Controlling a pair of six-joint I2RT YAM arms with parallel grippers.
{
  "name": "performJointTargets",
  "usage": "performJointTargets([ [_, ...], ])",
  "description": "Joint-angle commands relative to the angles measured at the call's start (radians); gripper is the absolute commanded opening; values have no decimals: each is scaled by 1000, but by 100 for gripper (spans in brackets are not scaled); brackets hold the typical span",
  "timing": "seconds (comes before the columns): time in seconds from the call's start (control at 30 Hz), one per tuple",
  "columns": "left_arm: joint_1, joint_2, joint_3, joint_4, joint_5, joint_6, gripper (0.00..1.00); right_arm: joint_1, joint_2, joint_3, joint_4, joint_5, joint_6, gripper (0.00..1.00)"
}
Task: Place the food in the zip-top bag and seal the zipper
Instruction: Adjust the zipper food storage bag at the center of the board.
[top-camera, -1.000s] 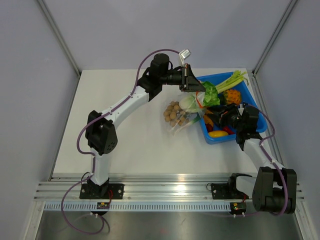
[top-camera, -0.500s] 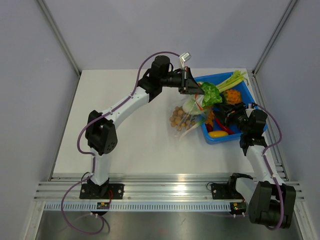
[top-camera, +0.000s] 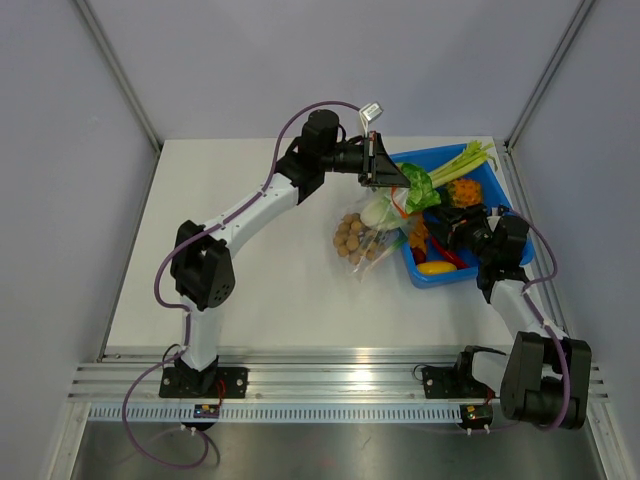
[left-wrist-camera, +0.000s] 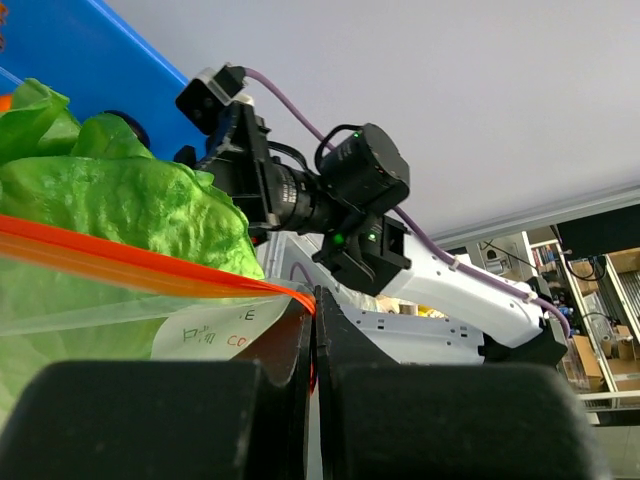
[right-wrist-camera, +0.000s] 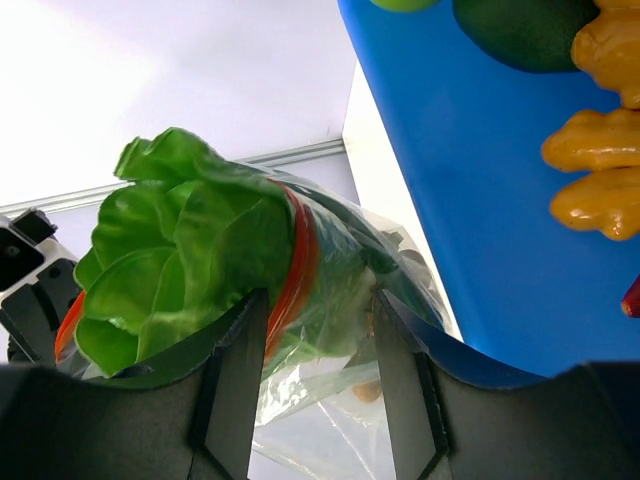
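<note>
seems mid-filling, with left hand (left-wrist-camera: 315, 300) pinched shut on the zipper (left-wrist-camera: 130, 258) corner, hanging the bag (top-camera: 365, 242) over the counter (top-camera: 250, 290) beside the bin (top-camera: 497, 188), and right hand (right-wrist-camera: 318, 300) half open, framing the lettuce (right-wrist-camera: 185, 250) poking from the mouth; next calls for nudging that fully inside before sealing.

A flat white counter (top-camera: 250, 290) sits between plain pale grey wall panels (top-camera: 60, 150) joined by silver aluminium corner posts (top-camera: 117, 70); a slotted silver aluminium rail (top-camera: 330, 378) edges its near side.
</note>
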Motion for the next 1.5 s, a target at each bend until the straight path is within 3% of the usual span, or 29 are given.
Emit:
performJointTargets([
  [0.0, -9, -38, 10, 99, 49, -19, 0, -5, 38, 14, 116, -48, 18, 54],
  [0.57, -30, 8, 22, 99, 86, -27, 0, -4, 75, 60, 171, -94, 27, 54],
  [0.87, -29, 68, 73, 100, 98, -45, 0, 31, 130, 117, 36, -167, -85, 49],
  [1.1, -27, 71, 99, 91, 95, -45, 0, 44, 136, 125, -87, -177, -178, 32],
  [1.33, -4, 31, 68, 50, 84, -12, 0, 44, 86, 171, -255, -136, -304, 5],
  [1.47, 41, -21, 42, -3, 78, 36, 0, 48, 37, 261, -334, -131, -362, 0],
])
